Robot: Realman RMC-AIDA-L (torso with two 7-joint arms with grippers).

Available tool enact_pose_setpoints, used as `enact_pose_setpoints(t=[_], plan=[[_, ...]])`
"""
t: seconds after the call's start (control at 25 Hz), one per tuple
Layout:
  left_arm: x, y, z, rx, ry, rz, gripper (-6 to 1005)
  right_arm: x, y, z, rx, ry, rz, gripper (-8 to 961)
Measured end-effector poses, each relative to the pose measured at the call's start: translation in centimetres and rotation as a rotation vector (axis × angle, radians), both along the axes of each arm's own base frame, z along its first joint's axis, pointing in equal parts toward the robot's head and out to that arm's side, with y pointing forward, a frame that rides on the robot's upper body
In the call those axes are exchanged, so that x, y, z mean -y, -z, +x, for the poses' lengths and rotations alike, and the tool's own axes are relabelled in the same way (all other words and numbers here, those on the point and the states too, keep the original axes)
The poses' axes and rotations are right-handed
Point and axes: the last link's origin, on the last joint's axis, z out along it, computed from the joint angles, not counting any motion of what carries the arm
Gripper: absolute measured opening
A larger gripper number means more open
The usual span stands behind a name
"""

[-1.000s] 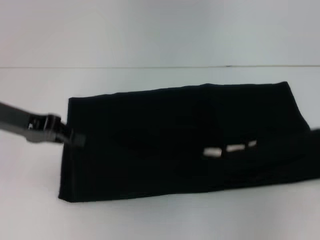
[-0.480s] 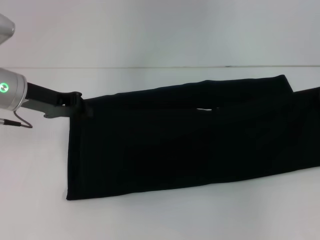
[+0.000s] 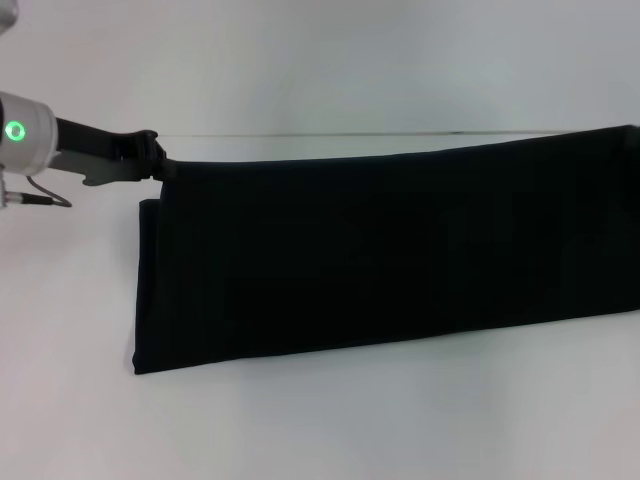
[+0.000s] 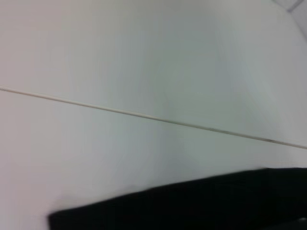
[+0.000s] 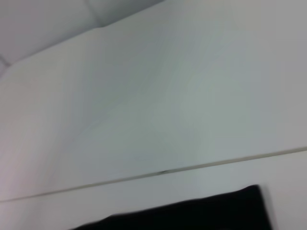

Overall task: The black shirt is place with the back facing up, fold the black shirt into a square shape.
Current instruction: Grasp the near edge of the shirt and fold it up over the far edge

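1. Head view: the left gripper [image 3: 160, 164] is pinching the far left corner of the black shirt [image 3: 380, 260], lifting that edge off the table [image 3: 320, 430], likely to fold it; right gripper unseen.
2. Left wrist view: one edge of the shirt is lying on the table; own fingers unseen.
3. Right wrist view: a shirt corner [image 5: 216, 211] is showing; whether it is gripped, I cannot tell.

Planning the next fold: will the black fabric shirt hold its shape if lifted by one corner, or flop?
Likely floppy: the black fabric shirt hangs in a sheet from the left gripper at its far left corner. Probably light, since a corner pinch raises that edge.
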Motion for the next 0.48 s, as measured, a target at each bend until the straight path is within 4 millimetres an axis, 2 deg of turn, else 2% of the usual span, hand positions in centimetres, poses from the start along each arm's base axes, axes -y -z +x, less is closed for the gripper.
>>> enact_pose_setpoints(t=[0.24,0.48], plan=[[-0.7,1.5,-1.2,-0.071,-0.035,0.062,1,-1.8,4.2,0.4,0.102,0.039,0.070,39],[-1.1,1.1,-1.4,-0.083,-0.045,0.108,1,-3.0,4.4,-0.9,0.147,0.011,0.106,40]])
